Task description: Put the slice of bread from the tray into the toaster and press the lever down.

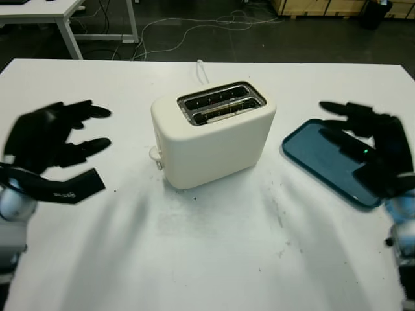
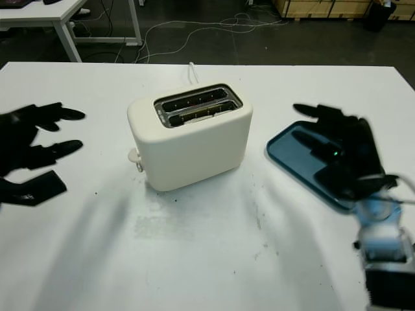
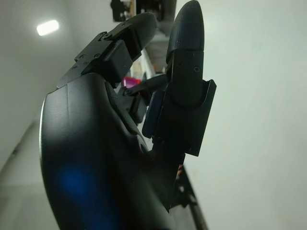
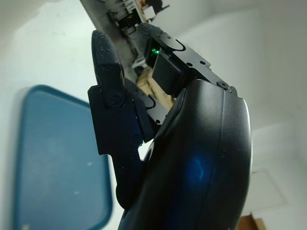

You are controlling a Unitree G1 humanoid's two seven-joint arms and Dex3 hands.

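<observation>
A white table (image 1: 214,259) stands in a workshop, with dark floor and loose cables beyond its far edge. A cream two-slot toaster (image 1: 214,139) sits at the table's middle, its slots facing up. Inside them only metal guides show; whether bread sits deep inside cannot be told. Its lever (image 1: 155,155) juts from the end facing the left hand, which suggests that hand is meant to press it.

The left hand (image 1: 48,146) hovers above the table well apart from the toaster, palm turned toward it, open and holding nothing. The right hand (image 2: 340,152) hovers over a blue tray (image 1: 311,152) that lies on the far side of the toaster from the left hand. It too is open and empty. The bare parts of the tray carry no slice of bread, though the hand covers some of it. The tray lies within the right hand's reach, probably so that hand can pick from it.
</observation>
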